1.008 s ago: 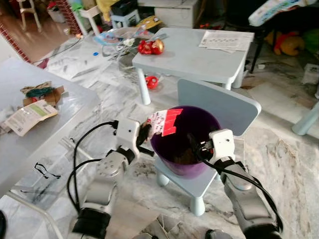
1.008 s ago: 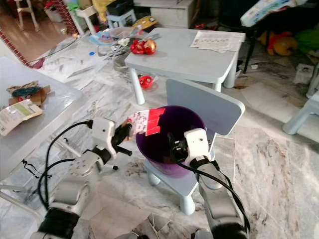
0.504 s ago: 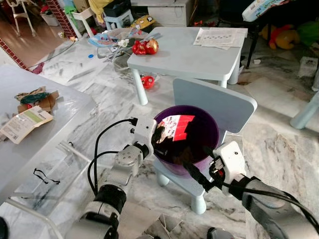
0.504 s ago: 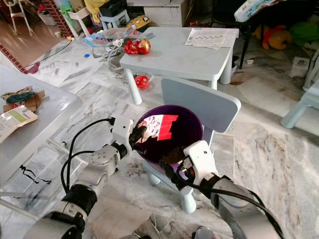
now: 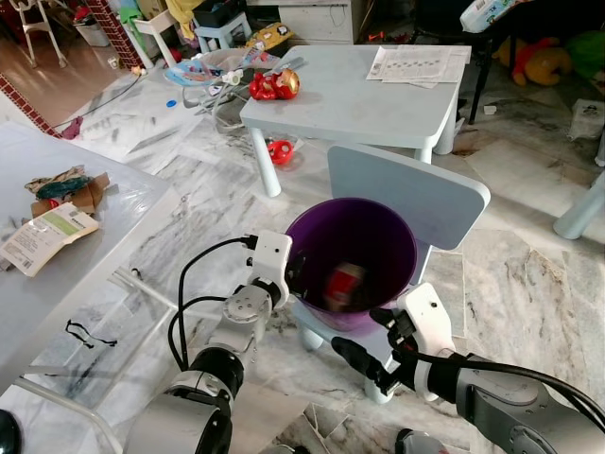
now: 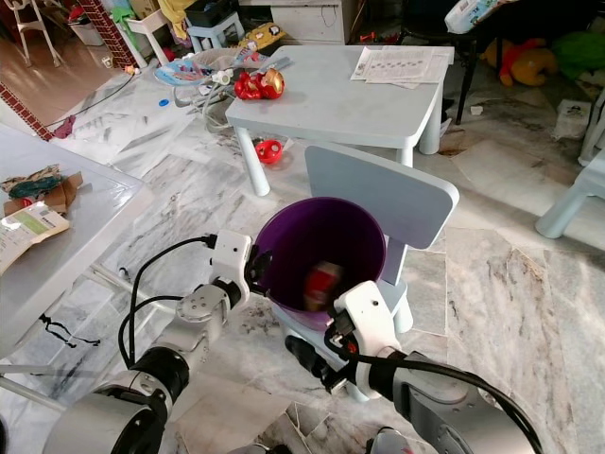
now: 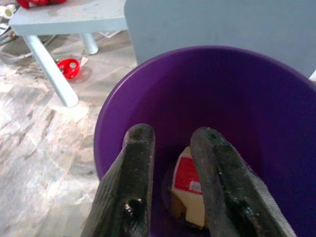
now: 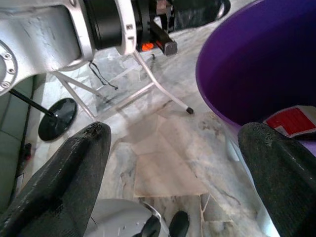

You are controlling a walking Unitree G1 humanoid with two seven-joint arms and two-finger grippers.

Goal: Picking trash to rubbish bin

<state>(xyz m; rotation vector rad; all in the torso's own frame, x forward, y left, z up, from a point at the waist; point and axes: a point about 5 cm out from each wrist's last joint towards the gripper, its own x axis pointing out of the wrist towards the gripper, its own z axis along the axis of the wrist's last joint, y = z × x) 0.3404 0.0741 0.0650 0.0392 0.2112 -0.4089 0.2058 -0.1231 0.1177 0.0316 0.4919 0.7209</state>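
A purple bin (image 5: 371, 235) stands on the seat of a small pale blue chair (image 5: 416, 194). A red and white wrapper (image 5: 342, 284) lies inside it near the bottom. My left gripper (image 5: 291, 270) is at the bin's left rim, pointing in. In the left wrist view the left gripper (image 7: 172, 134) is open with nothing between its fingers, and the wrapper (image 7: 190, 185) lies beyond them in the bin (image 7: 237, 89). My right gripper (image 5: 367, 336) is just outside the bin's front right side, at about the height of its rim. It is open wide (image 8: 173, 168) and holds nothing.
A pale blue table (image 5: 359, 104) stands behind the chair with red items (image 5: 274, 87) and papers (image 5: 416, 64) on it. A grey table (image 5: 95, 274) at my left carries packets (image 5: 47, 236). A red thing (image 5: 280, 151) and flat cardboard (image 5: 274, 416) lie on the marble floor.
The left gripper carried the wrapper over the bin and let it go; it now lies inside. The right gripper moved away from the bin's rim at about the same height.
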